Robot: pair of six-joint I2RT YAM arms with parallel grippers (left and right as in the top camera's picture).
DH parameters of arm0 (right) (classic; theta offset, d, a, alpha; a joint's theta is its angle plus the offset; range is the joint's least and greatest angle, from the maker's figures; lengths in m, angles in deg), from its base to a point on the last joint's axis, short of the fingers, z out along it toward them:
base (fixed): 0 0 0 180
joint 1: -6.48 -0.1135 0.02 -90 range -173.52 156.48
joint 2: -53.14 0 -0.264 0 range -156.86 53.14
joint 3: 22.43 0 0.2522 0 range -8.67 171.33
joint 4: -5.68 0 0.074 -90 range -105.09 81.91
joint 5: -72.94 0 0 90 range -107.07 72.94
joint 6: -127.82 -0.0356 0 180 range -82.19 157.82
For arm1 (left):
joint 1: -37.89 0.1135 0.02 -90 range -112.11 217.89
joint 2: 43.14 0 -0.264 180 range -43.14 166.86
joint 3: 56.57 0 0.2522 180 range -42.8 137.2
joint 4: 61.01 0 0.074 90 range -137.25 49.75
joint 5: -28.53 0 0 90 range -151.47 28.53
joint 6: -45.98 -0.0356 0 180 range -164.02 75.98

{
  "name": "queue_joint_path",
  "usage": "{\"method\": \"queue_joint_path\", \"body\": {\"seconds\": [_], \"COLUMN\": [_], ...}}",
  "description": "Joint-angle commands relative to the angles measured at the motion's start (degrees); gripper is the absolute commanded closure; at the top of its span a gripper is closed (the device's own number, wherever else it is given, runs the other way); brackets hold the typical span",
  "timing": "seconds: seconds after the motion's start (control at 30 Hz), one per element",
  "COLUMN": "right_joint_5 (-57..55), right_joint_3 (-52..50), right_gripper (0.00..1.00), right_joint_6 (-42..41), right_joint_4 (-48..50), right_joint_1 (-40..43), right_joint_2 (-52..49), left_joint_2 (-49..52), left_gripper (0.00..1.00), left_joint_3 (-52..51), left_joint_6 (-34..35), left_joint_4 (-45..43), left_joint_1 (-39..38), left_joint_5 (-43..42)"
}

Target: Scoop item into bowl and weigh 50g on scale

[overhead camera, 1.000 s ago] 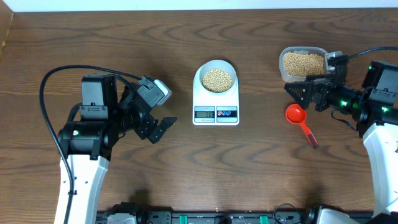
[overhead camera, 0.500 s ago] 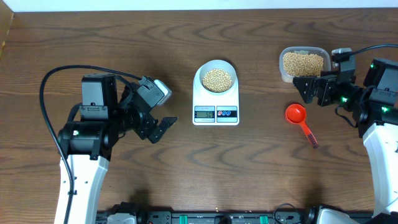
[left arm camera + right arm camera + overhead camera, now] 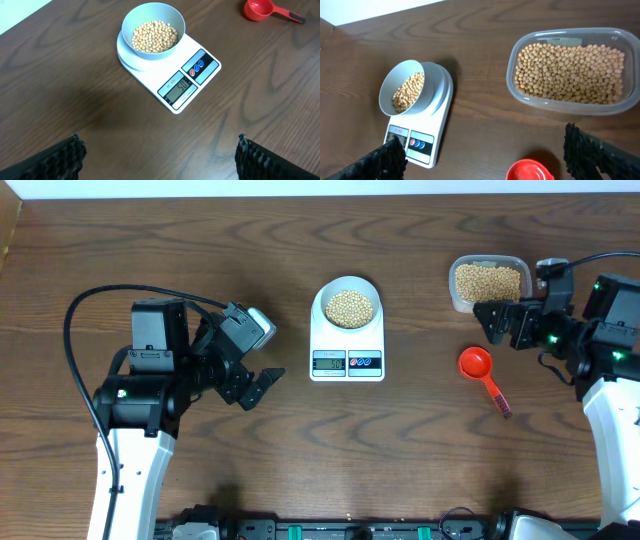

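The right gripper (image 3: pixel 488 321) is hovering at the edge of the clear tub (image 3: pixel 452 288), having shifted slightly down and to the right over the last second. The left gripper (image 3: pixel 262 386) is keeping its place, well apart from the scale (image 3: pixel 347 343).

From overhead, the beans (image 3: pixel 349 308) are sitting in the bowl (image 3: pixel 323 304) on the scale, and the scoop is lying empty on the surface (image 3: pixel 400 450). The job now is probably picking up the scoop. Both arms are best staying off the scale while the number is settling, with any correction being made a few beans at a time.

In the left wrist view, that arm's fingers (image 3: pixel 60 159) are standing wide apart, holding nothing. The digits are showing and read 50.

In the right wrist view, that arm's fingers (image 3: pixel 387 157) are likewise spread and empty. The scoop is being cut off by the bottom edge, and the display is too small to make out.
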Motion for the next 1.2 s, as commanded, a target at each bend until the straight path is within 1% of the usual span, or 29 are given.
{"method": "queue_joint_path", "body": {"seconds": [0.0, 0.2, 0.33, 0.6, 0.7, 0.8, 0.9, 1.1, 1.17], "right_joint_5": [-1.7, -2.8, -3.4, -10.2, -13.7, -15.9, -16.3, -20.2, -21.1], "right_joint_3": [1.0, 1.0, 1.0, 0.7, -0.7, -4.2, -9.9, -26.4, -30.0], "right_gripper": [0.01, 0.01, 0.01, 0.01, 0.01, 0.01, 0.01, 0.01, 0.01], "right_joint_6": [-1.2, -1.1, 0.4, 0.5, 0.5, 0.5, 0.5, 0.6, 0.7], "right_joint_4": [-0.2, -0.2, -0.3, -2.6, -2.6, -2.3, 1.1, 15.0, 17.5], "right_joint_1": [-1.6, -2.7, -3.7, -7.8, -9.7, -11.6, -12.6, -12.4, -12.4], "right_joint_2": [0.7, 2.1, 3.8, 7.6, 11.5, 17.0, 23.2, 38.6, 42.2], "left_joint_2": [0.1, 0.1, 0.1, 0.1, 0.1, 0.1, 0.1, 0.1, 0.1], "left_gripper": [0.02, 0.02, 0.02, 0.02, 0.02, 0.02, 0.02, 0.02, 0.02], "left_joint_3": [1.1, 1.1, 1.1, 1.1, 1.1, 1.1, 1.1, 1.1, 1.1], "left_joint_6": [-0.7, -0.7, -0.7, -0.7, -0.7, -0.7, -0.7, -0.7, -0.7], "left_joint_4": [0.0, 0.0, 0.0, 0.0, 0.0, 0.0, 0.0, 0.0, 0.0], "left_joint_1": [0.3, 0.3, 0.3, 0.3, 0.3, 0.3, 0.3, 0.3, 0.3], "left_joint_5": [-0.1, -0.1, -0.1, -0.1, -0.1, -0.1, -0.1, -0.1, -0.1]}}
